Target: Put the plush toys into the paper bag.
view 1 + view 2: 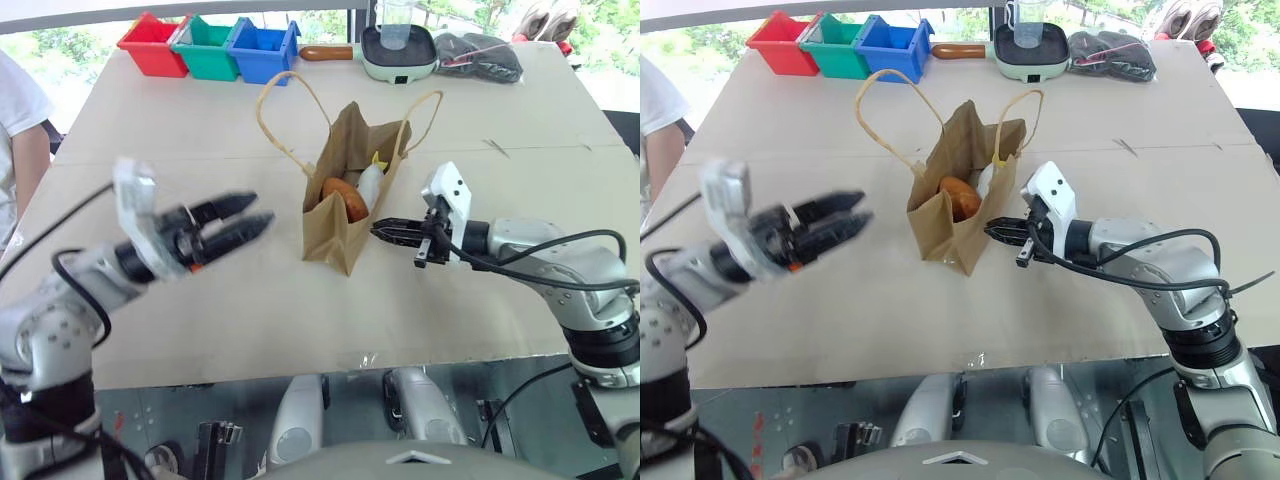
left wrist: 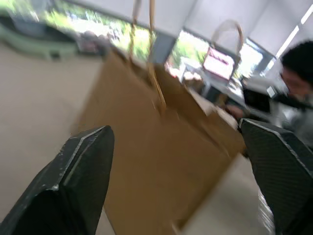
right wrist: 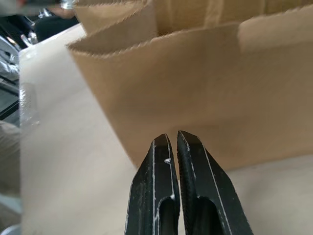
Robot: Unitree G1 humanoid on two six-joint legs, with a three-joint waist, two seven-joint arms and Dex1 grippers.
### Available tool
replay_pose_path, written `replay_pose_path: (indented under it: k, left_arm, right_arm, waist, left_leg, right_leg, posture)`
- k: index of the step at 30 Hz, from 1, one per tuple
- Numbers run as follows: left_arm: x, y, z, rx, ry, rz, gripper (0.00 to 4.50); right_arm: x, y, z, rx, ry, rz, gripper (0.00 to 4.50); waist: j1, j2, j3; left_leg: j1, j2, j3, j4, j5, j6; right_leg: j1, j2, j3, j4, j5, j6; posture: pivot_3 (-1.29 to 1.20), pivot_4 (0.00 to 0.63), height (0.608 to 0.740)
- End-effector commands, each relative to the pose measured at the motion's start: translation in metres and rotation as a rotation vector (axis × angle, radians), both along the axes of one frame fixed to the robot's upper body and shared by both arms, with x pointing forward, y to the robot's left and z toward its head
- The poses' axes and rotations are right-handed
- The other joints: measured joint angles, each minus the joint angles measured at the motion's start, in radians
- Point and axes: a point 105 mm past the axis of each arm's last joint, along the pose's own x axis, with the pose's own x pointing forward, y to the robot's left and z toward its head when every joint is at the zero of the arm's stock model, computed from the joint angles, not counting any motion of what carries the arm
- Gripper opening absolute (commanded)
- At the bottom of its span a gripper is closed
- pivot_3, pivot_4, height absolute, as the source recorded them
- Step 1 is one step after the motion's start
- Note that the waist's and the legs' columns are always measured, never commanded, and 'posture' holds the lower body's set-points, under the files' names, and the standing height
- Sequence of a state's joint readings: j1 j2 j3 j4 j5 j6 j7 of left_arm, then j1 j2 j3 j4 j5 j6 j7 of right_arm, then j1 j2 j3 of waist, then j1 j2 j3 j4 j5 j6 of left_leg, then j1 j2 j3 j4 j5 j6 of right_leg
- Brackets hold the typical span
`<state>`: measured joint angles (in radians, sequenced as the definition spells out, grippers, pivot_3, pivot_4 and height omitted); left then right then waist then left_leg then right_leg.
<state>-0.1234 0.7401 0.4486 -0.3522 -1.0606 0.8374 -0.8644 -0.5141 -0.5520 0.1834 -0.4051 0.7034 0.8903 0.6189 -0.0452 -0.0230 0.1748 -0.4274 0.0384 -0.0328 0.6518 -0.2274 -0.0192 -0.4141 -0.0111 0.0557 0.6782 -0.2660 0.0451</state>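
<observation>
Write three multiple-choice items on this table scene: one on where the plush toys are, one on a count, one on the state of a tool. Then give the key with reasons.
1. Where are the plush toys?
A. Inside the paper bag
B. In the red bin
C. On the table beside the bag

2. How many plastic bins stand at the table's far edge?
A. Two
B. Three
C. Five

3. How does the right tool stand?
A. Shut on a bag handle
B. Wide open over the bag
C. Shut, empty, by the bag's side

Key:
1 A: the brown-orange toy and the white toy show in the open mouth of the paper bag.
2 B: a red bin, a green bin and a blue bin stand in a row.
3 C: the right tool has its fingers together with nothing between them; the left tool is open.
</observation>
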Motion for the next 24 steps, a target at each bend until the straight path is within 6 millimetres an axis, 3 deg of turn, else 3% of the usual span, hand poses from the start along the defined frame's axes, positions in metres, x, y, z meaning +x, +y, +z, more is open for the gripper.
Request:
replay_pose_path:
  k: [1, 11, 17, 20, 24]
  left_arm:
    - [-0.006, -0.024, -0.013, 0.081, -0.07, 0.039, 4.46]
    - [0.017, -0.058, -0.031, 0.123, -0.225, 0.274, 4.46]
    - [0.034, -0.075, -0.035, 0.131, -0.287, 0.347, 4.46]
    - [0.037, -0.08, -0.037, 0.11, -0.298, 0.342, 3.21]
    - [0.038, -0.078, -0.035, 0.074, -0.315, 0.3, 1.36]
  right_arm:
    - [0.0, 0.016, 0.009, 0.007, -0.085, 0.05, 0.0]
    - [0.008, 0.044, 0.003, 0.037, -0.104, 0.088, 0.0]
    - [0.005, 0.036, -0.003, 0.012, -0.119, 0.072, 0.0]
    - [-0.001, 0.021, 0.001, 0.005, -0.155, 0.04, 0.0]
    - [-0.015, -0.002, 0.023, 0.08, -0.321, -0.024, 0.0]
  waist:
    - [0.02, 0.0, 0.0]
    - [0.03, -0.001, -0.001]
    - [0.032, -0.001, -0.001]
    - [0.032, -0.001, -0.001]
    - [0.032, -0.001, -0.001]
  left_leg:
    - [-0.001, 0.0, -0.002, 0.001, 0.0, 0.0]
    - [0.005, -0.001, 0.001, 0.001, 0.0, 0.0]
    - [0.004, -0.002, 0.001, 0.001, 0.0, 0.0]
    - [0.004, -0.002, 0.001, 0.001, 0.0, 0.0]
    - [0.004, -0.002, 0.0, 0.001, 0.0, 0.0]
  right_leg:
    - [0.0, 0.0, -0.003, 0.001, 0.0, 0.0]
    - [0.005, 0.001, 0.001, 0.001, 0.0, 0.0]
    - [0.005, 0.0, 0.001, 0.001, 0.0, 0.0]
    - [0.005, 0.0, 0.0, 0.001, 0.0, 0.0]
    - [0.005, 0.0, 0.0, 0.0, 0.0, 0.0]
  posture:
    - [0.0, 0.15, 0.74]
    - [0.0, 0.15, 0.74]
    - [0.0, 0.15, 0.74]
    - [0.0, 0.15, 0.74]
    - [0.0, 0.15, 0.74]
